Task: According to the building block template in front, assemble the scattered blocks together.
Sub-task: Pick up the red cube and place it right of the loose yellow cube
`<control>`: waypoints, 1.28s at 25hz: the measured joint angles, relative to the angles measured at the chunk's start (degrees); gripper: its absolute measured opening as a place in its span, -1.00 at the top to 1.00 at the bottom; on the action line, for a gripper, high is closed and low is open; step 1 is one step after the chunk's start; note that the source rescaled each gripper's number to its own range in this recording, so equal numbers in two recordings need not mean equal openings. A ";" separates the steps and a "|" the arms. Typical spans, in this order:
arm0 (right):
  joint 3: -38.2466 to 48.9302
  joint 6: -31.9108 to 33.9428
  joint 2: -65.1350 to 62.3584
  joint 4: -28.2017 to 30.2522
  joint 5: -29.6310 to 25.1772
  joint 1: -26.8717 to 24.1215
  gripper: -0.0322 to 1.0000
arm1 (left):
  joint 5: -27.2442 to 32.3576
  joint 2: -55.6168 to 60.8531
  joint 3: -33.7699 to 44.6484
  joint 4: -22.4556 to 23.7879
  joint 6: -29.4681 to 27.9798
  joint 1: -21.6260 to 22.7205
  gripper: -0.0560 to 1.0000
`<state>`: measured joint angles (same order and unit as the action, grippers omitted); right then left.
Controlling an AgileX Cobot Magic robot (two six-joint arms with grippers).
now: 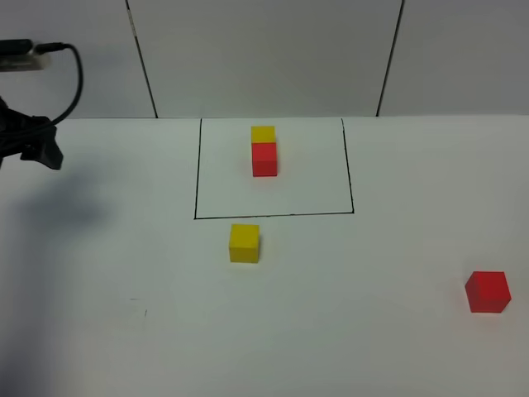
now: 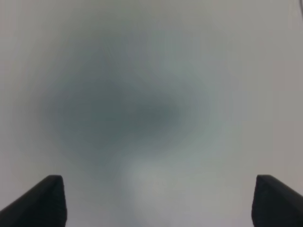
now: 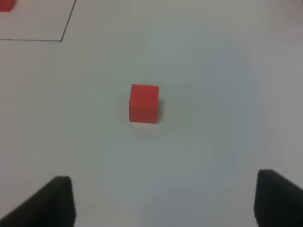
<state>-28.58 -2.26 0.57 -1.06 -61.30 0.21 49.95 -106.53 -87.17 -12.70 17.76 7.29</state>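
Note:
The building block template sits inside a thin black-lined rectangle (image 1: 198,174) at the back middle: a yellow cube (image 1: 263,133) touching a red cube (image 1: 264,159). A loose yellow cube (image 1: 244,243) lies just in front of the rectangle's front line. A loose red cube (image 1: 488,292) lies far to the right, also seen in the right wrist view (image 3: 144,103). My right gripper (image 3: 163,203) is open, short of that red cube and apart from it. My left gripper (image 2: 154,203) is open over bare table with nothing between its fingers.
A dark part of the left arm (image 1: 33,142) with a cable hangs at the far left edge and casts a shadow on the white table (image 1: 124,331). The right wrist view catches the rectangle's corner (image 3: 62,39) and the template's red cube (image 3: 5,4).

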 joint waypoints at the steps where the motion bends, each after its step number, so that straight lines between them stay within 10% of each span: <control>1: 0.00 0.00 0.00 0.00 0.00 0.00 -0.22 | -2.31 1.81 2.84 0.00 -0.22 0.74 -0.82; 16: 0.00 -0.06 0.00 0.00 0.00 0.00 -0.22 | -7.73 45.05 27.45 1.28 -3.38 1.20 -0.78; 32: 0.00 0.00 0.00 0.00 0.00 0.00 -0.22 | 2.86 85.68 48.85 1.11 -4.74 0.37 -0.68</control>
<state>-28.58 -2.26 0.57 -1.06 -61.30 0.21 52.80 -20.86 -38.32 -11.60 13.01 7.67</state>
